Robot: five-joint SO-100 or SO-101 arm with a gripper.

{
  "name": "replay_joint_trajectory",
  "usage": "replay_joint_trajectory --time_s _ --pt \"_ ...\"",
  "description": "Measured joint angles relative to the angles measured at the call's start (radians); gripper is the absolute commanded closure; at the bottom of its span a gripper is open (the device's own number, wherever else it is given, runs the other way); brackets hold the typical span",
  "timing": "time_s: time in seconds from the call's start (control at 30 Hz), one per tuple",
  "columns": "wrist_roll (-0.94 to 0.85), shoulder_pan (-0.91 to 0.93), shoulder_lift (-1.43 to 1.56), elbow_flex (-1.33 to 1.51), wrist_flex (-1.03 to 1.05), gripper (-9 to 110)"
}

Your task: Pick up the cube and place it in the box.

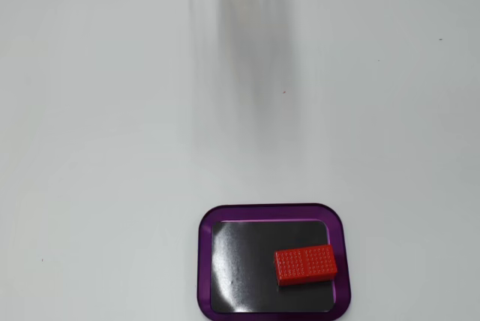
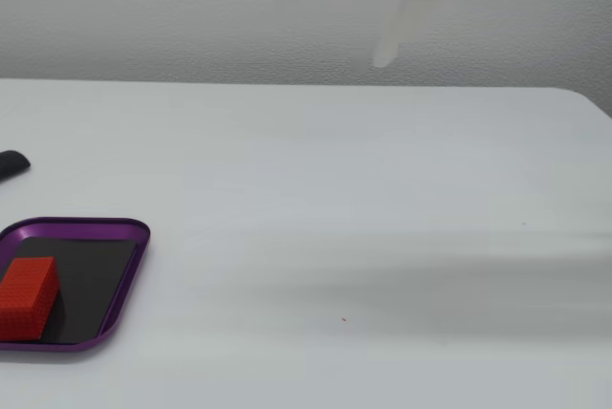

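Note:
The red cube (image 1: pixel 305 265) lies flat inside the box (image 1: pixel 207 261), a purple-rimmed tray with a dark floor, toward its right side in a fixed view. In the other fixed view the cube (image 2: pixel 26 296) sits at the left of the box (image 2: pixel 124 280), which the frame edge cuts off. My arm shows only as a pale motion blur (image 2: pixel 402 12) high above the table's far side, well away from the box. Its fingers cannot be made out. Nothing touches the cube.
A small dark object (image 2: pixel 11 164) lies at the left edge of a fixed view, behind the box. The white table (image 2: pixel 382 237) ends at a pale wall at the back, and its far right corner (image 2: pixel 583 96) shows.

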Motion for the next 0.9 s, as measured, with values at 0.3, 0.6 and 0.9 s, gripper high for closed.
replay_joint_trajectory --time_s 0.3,0.6,0.9 --pt "0.002 -0.008 0.614 0.690 -0.235 78" --pt "0.002 -0.008 1.180 1.209 -0.405 78" --pt "0.008 -0.011 1.440 1.577 -0.426 78"
